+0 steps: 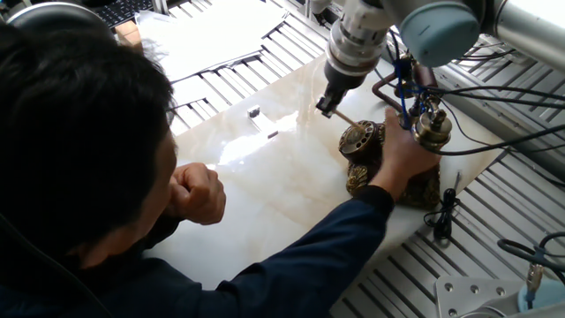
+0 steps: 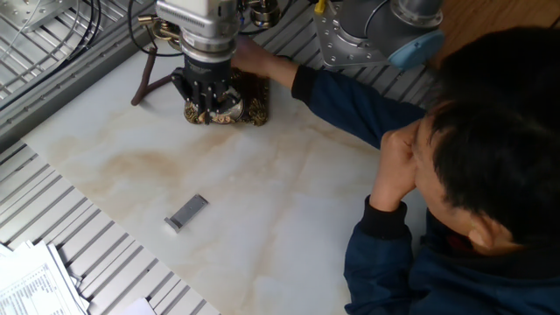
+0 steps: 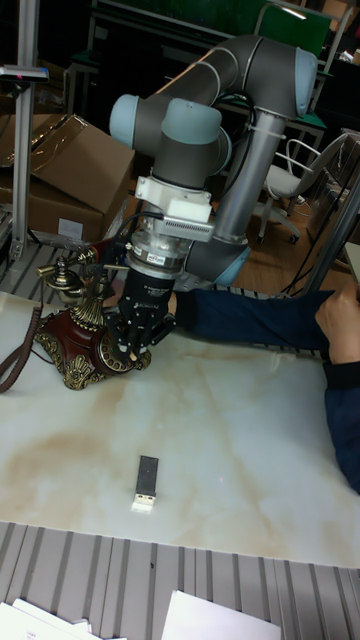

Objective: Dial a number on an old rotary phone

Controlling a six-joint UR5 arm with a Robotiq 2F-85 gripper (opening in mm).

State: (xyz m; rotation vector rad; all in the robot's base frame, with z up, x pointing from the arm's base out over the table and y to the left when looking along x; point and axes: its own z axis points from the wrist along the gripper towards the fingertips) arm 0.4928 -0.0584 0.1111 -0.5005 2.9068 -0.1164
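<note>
The old rotary phone (image 1: pixel 390 168) stands on the far right of the marble board, dark bronze, with its round dial (image 1: pixel 357 139) facing up-left. Its brass-capped handset (image 3: pixel 68 277) rests on the tall cradle. My gripper (image 1: pixel 326 108) hangs just left of and above the dial, shut on a thin stick (image 1: pixel 341 120) whose tip reaches the dial's holes. In the other fixed view the gripper (image 2: pixel 210 94) partly covers the dial, whose rim shows beside the fingers. A person's hand (image 1: pixel 404 155) grips the phone's body.
The person's head and dark-sleeved arm (image 1: pixel 300 252) fill the near side of the board. A small grey block (image 2: pixel 186 212) lies mid-board. The phone's cord (image 2: pixel 143 77) loops off the back. Papers (image 1: pixel 212 35) lie beyond the board, and cables (image 1: pixel 494 132) run on the right.
</note>
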